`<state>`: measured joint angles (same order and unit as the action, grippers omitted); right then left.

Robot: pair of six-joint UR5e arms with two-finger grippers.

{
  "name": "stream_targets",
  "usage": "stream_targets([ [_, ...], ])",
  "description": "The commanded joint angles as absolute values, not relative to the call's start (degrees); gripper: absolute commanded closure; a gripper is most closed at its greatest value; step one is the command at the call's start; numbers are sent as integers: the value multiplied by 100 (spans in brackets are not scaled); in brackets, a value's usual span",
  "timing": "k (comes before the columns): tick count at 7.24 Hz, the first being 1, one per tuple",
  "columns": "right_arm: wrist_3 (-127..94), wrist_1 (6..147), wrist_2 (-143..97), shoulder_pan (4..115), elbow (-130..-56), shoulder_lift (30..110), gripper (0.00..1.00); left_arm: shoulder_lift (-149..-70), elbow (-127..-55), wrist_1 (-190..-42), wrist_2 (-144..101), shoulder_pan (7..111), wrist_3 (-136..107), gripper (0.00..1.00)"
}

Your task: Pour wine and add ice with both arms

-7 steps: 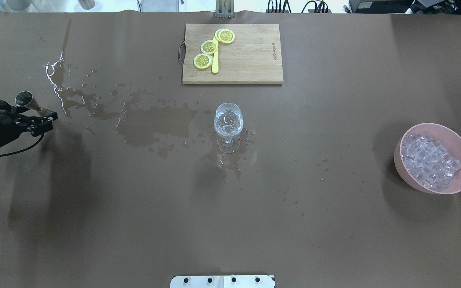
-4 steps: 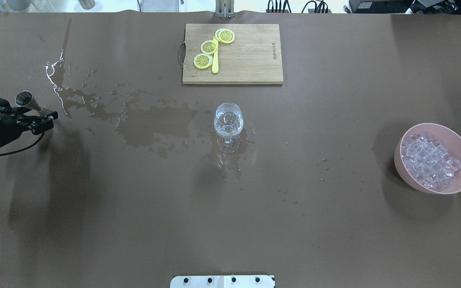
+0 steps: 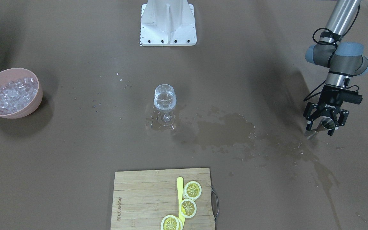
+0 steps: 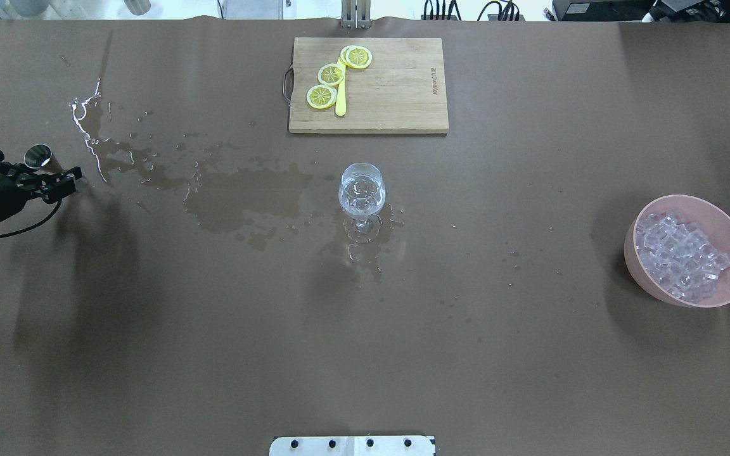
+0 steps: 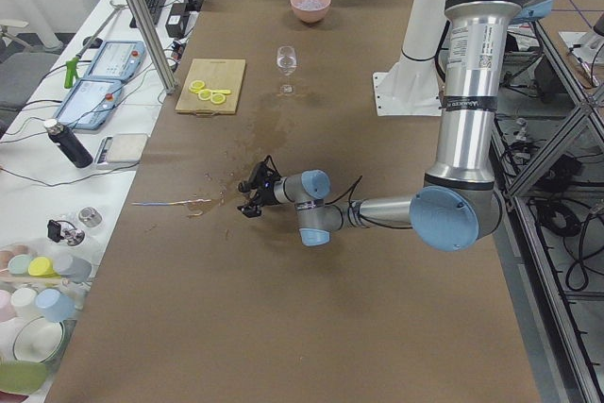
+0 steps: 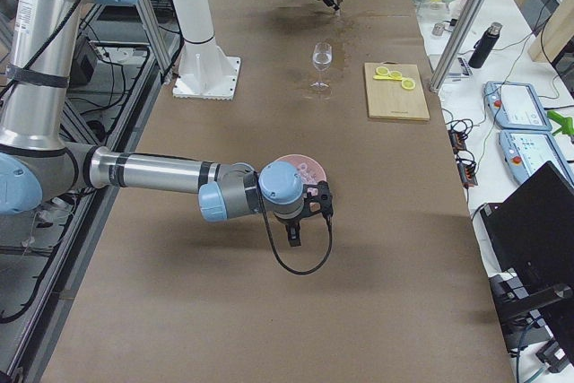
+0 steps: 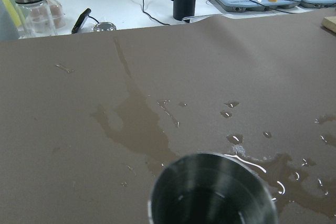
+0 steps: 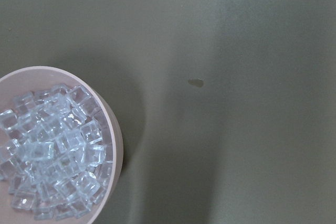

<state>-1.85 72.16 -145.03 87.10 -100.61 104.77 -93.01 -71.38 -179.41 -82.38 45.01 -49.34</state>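
My left gripper [image 4: 54, 178] is closing around a small steel cup [image 4: 38, 155] at the far left of the table, low over the wet patch; it also shows in the front view [image 3: 323, 127]. The left wrist view looks into the cup [image 7: 212, 192], which holds only a film of liquid. The wine glass [image 4: 361, 189] stands upright mid-table with clear wine in its bowl. The ice [image 4: 678, 253] is heaped in a pink bowl [image 4: 653, 288] at the right. My right gripper [image 6: 296, 235] hangs beside that bowl; it is open. The right wrist view shows the ice [image 8: 52, 145] below.
A wooden cutting board [image 4: 397, 95] with lemon slices [image 4: 331, 75] and a yellow knife lies at the far middle. Dark wet stains [image 4: 244, 196] spread from the left to the glass. The white pedestal [image 3: 168, 22] stands at the near edge.
My left gripper has barely moved, with the steel cup still in it. The glass and bowl have not moved.
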Motion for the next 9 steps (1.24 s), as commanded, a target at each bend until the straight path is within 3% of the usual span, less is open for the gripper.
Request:
stream_targets([
  [1,-185,7216,-14493,8710,-10055,10477,0,-9308,-7146,-17938,-8244,4544,-4975,37],
  [3,-185,7216,-14493,8710,-10055,10468,0,-9290,-7189,-17947,-8262,4544,-4966,47],
  [6,-193,7216,-14493,8710,-10055,10468,0,-9229,-7259,-17956,-8323,4553,-4966,76],
  [7,-185,7225,-14493,8710,-10055,10468,0,-9168,-7312,-17973,-8410,4553,-4983,97],
  [9,-193,7225,-14502,8710,-10055,10468,0,-9176,-7452,-18026,-8428,4553,-5010,100],
])
